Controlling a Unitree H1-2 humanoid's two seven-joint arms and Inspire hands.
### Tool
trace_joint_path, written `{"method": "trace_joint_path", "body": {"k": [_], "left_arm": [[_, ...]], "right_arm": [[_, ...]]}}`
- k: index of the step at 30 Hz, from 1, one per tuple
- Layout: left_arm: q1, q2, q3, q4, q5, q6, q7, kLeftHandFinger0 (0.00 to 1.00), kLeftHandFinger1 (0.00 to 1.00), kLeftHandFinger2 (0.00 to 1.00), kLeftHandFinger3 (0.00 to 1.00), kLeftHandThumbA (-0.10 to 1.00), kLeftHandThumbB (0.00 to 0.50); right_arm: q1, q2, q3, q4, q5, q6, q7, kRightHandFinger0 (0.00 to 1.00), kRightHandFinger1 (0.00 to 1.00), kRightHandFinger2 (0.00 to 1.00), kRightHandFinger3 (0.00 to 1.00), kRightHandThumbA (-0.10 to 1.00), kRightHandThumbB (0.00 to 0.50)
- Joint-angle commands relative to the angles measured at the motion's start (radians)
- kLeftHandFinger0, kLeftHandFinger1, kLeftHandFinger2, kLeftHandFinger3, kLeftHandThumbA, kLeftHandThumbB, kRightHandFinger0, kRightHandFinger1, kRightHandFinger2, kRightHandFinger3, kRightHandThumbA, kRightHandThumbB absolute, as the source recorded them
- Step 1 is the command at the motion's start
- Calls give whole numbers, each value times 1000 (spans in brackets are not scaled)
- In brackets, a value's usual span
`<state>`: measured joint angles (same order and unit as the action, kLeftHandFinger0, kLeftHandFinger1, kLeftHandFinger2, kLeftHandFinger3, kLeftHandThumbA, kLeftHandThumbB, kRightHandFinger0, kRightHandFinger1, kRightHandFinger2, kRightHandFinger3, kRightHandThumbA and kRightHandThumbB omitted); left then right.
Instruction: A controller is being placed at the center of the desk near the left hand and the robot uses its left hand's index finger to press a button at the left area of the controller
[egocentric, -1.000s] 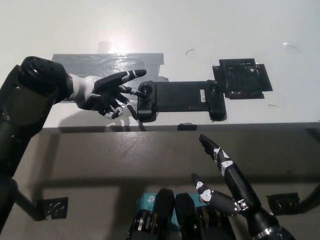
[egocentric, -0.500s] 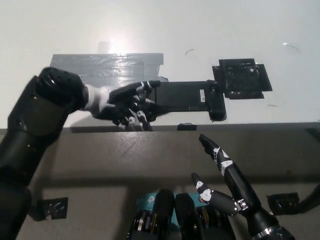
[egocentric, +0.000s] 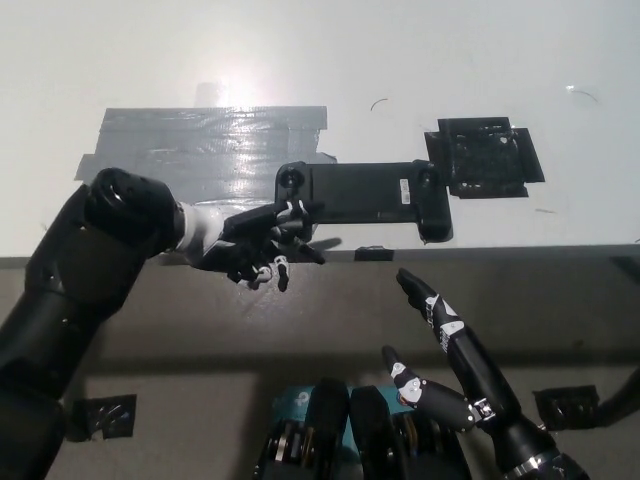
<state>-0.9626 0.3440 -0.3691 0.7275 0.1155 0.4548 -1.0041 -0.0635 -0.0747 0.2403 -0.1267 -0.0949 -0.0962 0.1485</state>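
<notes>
My left hand (egocentric: 250, 245) hovers empty, fingers spread, at the desk (egocentric: 400, 80) edge, just below the controller (egocentric: 362, 195) (lying centre). I'd lift the index finger straight onto its left-end button.

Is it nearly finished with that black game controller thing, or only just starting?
The controller already lies on the white desk. The left hand is at its lower left end, fingers spread, over the desk's front edge. Whether a finger touches a button can't be seen. The right hand rests below.
</notes>
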Motion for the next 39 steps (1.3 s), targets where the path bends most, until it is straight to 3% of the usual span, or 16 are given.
{"method": "trace_joint_path", "body": {"k": [1,5,7,9,12,13,20,23,28,29,34,39], "left_arm": [[-71,49,43,-29,-6,15,5,0,2,257,1000,1000,457],[-99,66,79,-54,-25,15,-19,0,0,239,1000,1000,463],[-111,76,100,-78,-33,15,-33,0,22,292,1000,1000,459],[-123,80,117,-85,-48,15,-40,0,161,486,1000,1000,450],[-140,91,138,-99,-61,15,-56,62,334,657,1000,1000,479],[-147,95,140,-103,-62,15,-61,59,337,668,1000,1000,481],[-149,96,153,-68,-37,15,-27,2,257,580,1000,1000,447],[-146,91,149,-26,-14,15,-2,52,278,598,1000,1000,457],[-155,72,122,37,5,15,0,29,261,598,1000,1000,455],[-153,70,117,35,13,15,5,45,287,625,1000,1000,424],[-160,56,79,75,29,15,-8,0,234,555,1000,1000,476],[-156,47,70,89,27,15,-9,40,239,533,1000,1000,464]], "right_arm": [[-13,8,-5,-25,1,-10,4,1000,1000,1000,1000,480,255],[-11,9,-5,-30,-2,-1,3,1000,1000,1000,1000,480,256],[-11,7,-4,-30,-4,-1,5,1000,1000,1000,1000,479,251],[-14,6,-5,-31,-2,2,6,1000,1000,1000,1000,475,248],[-17,6,-4,-25,-1,-7,7,1000,1000,1000,1000,476,247],[-16,6,-4,-26,-5,-7,5,1000,1000,1000,1000,478,248],[-15,7,-2,-25,-5,-6,6,1000,1000,1000,1000,475,248],[-15,8,-4,-26,-4,-3,4,1000,1000,1000,1000,474,251],[-15,9,-6,-25,-1,-4,3,1000,1000,1000,1000,477,255],[-16,10,-6,-23,-2,-6,3,1000,1000,1000,1000,482,255],[-10,11,-7,-25,0,-4,1,1000,1000,1000,1000,490,254],[-12,11,-4,-23,-4,-7,2,1000,1000,1000,1000,493,250]]}}
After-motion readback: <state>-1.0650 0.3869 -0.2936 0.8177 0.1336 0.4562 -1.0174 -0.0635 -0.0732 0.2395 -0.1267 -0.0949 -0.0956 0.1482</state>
